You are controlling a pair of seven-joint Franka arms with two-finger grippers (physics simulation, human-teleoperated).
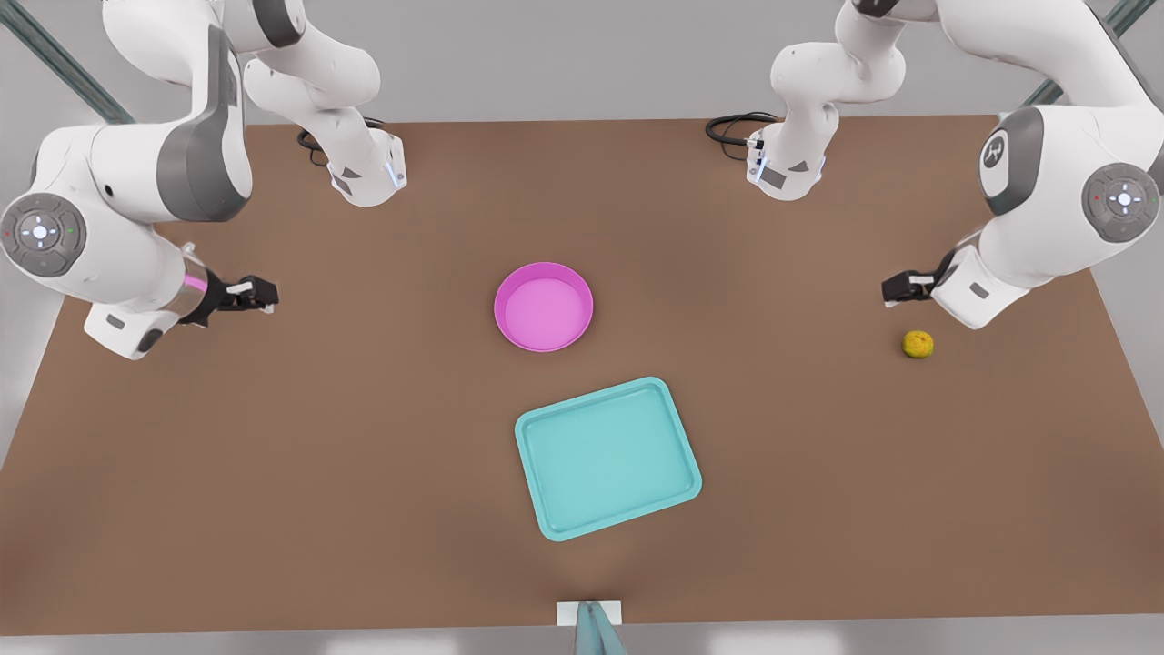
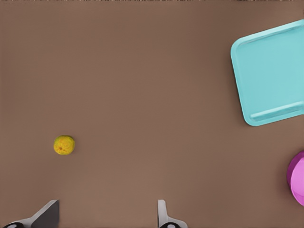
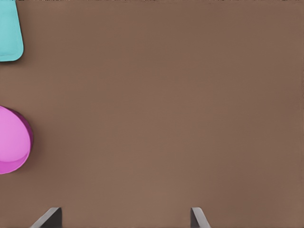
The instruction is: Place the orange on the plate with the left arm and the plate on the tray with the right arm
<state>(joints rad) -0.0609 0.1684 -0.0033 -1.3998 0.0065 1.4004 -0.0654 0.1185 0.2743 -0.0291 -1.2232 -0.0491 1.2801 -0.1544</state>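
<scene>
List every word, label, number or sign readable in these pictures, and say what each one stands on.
No readable words or numbers on the plate, tray, orange or table.
One round logo mark on the arm at the front view's right: too blurred to read as text.
Round button pads with small coloured dots on both arms' joints: symbols only, no lettering.

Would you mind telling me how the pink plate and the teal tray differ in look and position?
The plate is round and bright pink, while the tray is rectangular with rounded corners and teal. The plate is smaller than the tray. The plate lies farther from the front camera; the tray lies nearer and sits turned at a slant to the table edge. Both are shallow, rimmed, hold nothing and rest apart on the table.
</scene>
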